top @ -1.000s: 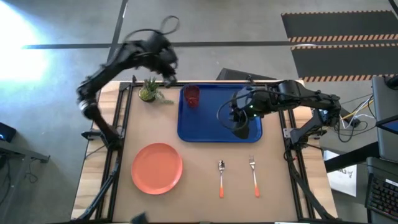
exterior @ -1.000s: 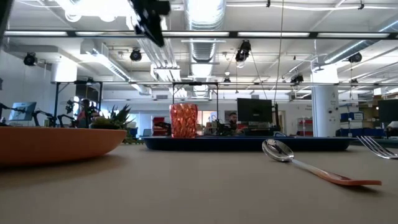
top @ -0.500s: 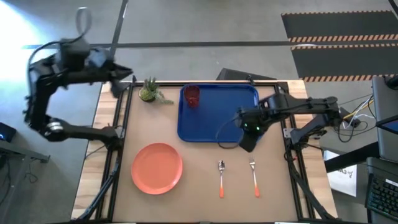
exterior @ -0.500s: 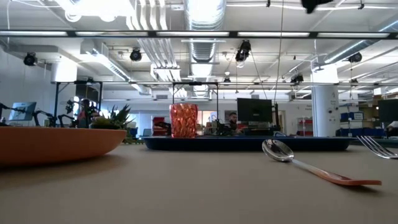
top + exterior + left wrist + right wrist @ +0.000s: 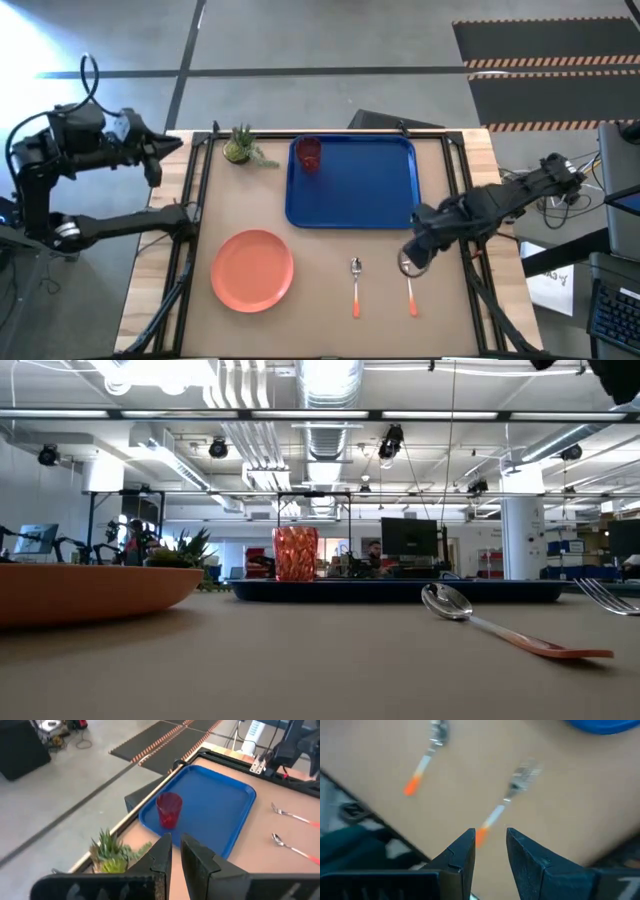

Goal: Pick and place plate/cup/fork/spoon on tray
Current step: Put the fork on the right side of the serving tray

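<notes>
The dark-red cup (image 5: pixel 308 155) stands upright in the far left corner of the blue tray (image 5: pixel 360 195). The orange plate (image 5: pixel 252 270) lies near the left front of the table. The spoon (image 5: pixel 355 285) and the fork (image 5: pixel 409 290) lie side by side in front of the tray, heads toward it. My right gripper (image 5: pixel 410 262) hovers open over the fork's head end. In the right wrist view its fingers (image 5: pixel 490 832) frame the fork's orange handle (image 5: pixel 487 822) without touching it. My left gripper (image 5: pixel 160 150) is off the table's far left corner, its fingers (image 5: pixel 175 852) almost together and empty.
A small green potted plant (image 5: pixel 240 147) stands left of the tray at the far edge. Black frame rails (image 5: pixel 190 200) run along both table sides. Bare tabletop lies between the plate and the spoon.
My left arm has swung from above the tray's far left corner, out past the table's left edge. My right gripper has gone from over the tray toward the near edge and now hangs over the fork. The cup, plate, spoon and fork have stayed in place.
</notes>
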